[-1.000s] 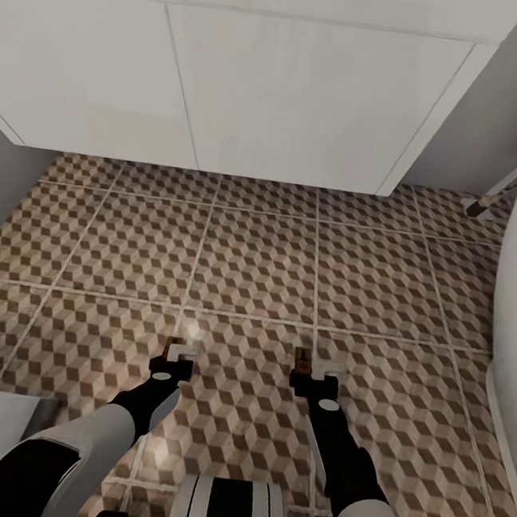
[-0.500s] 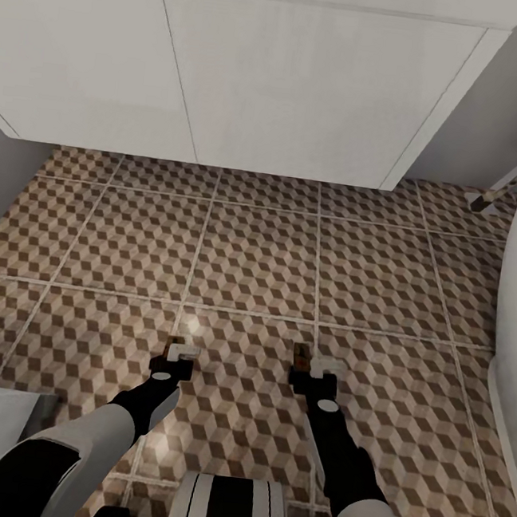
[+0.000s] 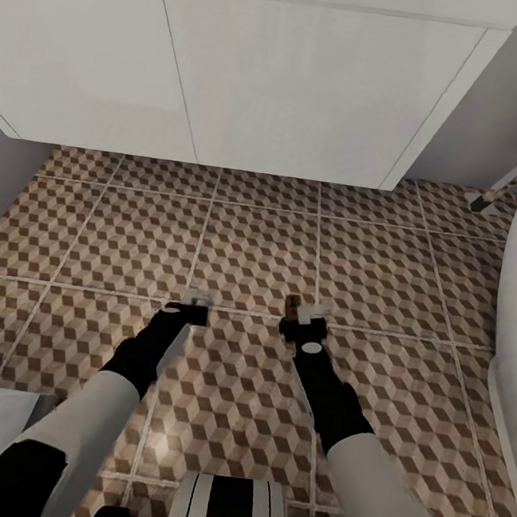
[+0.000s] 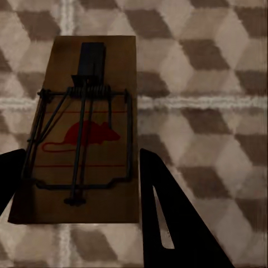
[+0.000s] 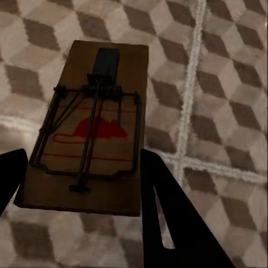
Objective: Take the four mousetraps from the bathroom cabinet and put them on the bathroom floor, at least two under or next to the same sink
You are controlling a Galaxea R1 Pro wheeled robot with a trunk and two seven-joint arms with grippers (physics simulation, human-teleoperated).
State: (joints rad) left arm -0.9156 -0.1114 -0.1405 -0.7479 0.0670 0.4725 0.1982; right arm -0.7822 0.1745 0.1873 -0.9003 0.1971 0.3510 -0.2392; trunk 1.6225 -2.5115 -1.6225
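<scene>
Over the bathroom floor (image 3: 258, 258), before the sink (image 3: 232, 71), we count two mousetraps. Our left gripper (image 4: 84, 184) pinches one mousetrap (image 4: 84, 128), fingers (image 4: 167, 218) tight against its edges. Our right gripper (image 5: 84, 184) likewise grips the other mousetrap (image 5: 92, 125), above the tiles.

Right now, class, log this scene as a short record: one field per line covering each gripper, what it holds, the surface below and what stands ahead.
left gripper: shut on left mousetrap
right gripper: shut on right mousetrap
below: bathroom floor, cube-pattern tiles
ahead: sink, boxy white front
traps set down: cannot tell
</scene>
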